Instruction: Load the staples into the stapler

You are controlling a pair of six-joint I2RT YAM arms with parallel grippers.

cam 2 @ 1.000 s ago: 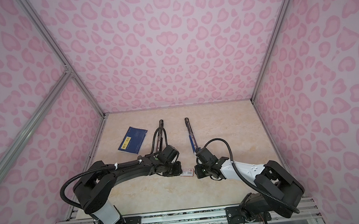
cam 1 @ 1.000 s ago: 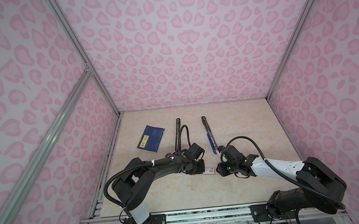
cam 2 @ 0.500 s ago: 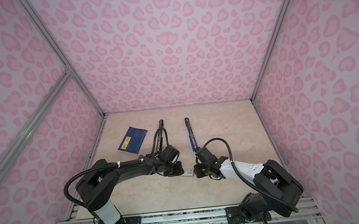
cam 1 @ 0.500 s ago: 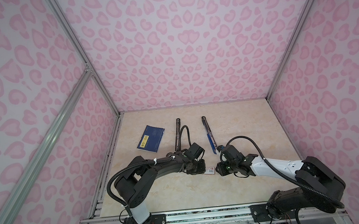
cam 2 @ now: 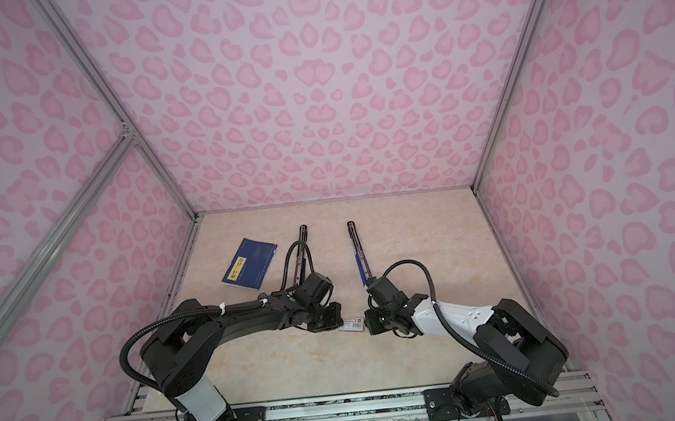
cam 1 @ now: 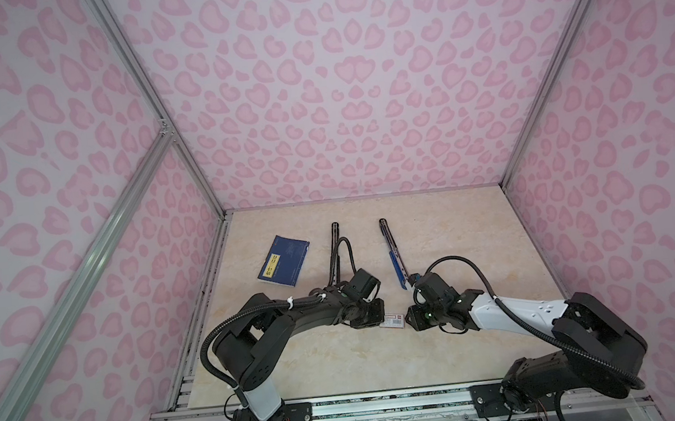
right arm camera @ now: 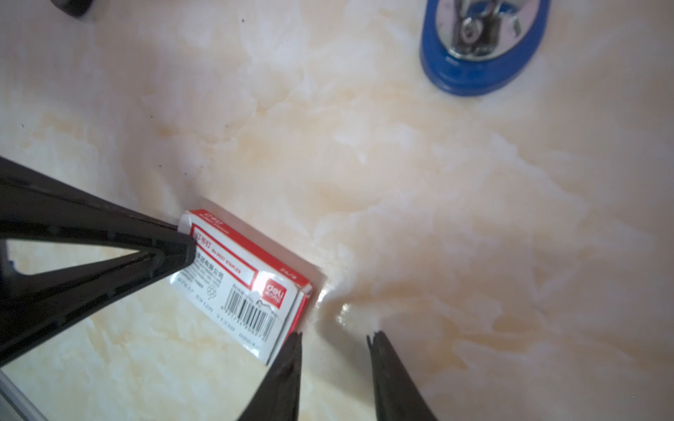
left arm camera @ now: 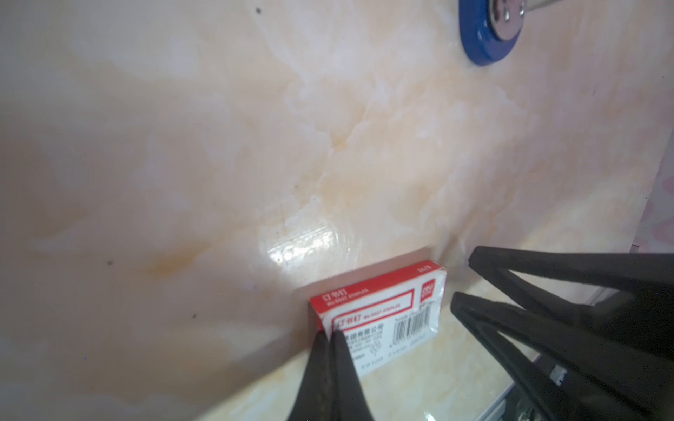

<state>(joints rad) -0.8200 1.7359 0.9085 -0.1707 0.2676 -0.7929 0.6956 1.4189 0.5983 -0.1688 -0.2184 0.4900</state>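
Left wrist view gives me the clearest read: my left gripper point(left arm camera: 330, 337) has its jaws pressed fully together, the tips bearing down on one end of the red-and-white box point(left arm camera: 379, 310). I cannot tell whether a thin flap is pinched between them. I judge the tips are there to pin the box to the table point(cam 1: 454, 226) so it cannot slide.

My right gripper point(right arm camera: 335, 344) comes at the opposite end with its jaws partly apart and nothing between them. One finger point(right arm camera: 288, 371) just touches the box's corner, placed, I think, to work that end open.

I cannot see the staples anywhere. I take them to be inside the closed box, which lies flat between the two grippers, nearer the table's front edge than its back edge. The stapler point(cam 1: 394, 256) appears opened out flat, running from near the back edge toward the middle, its blue end near the box but not touching. A blue booklet point(cam 1: 284, 260) lies toward the left edge, out of play.
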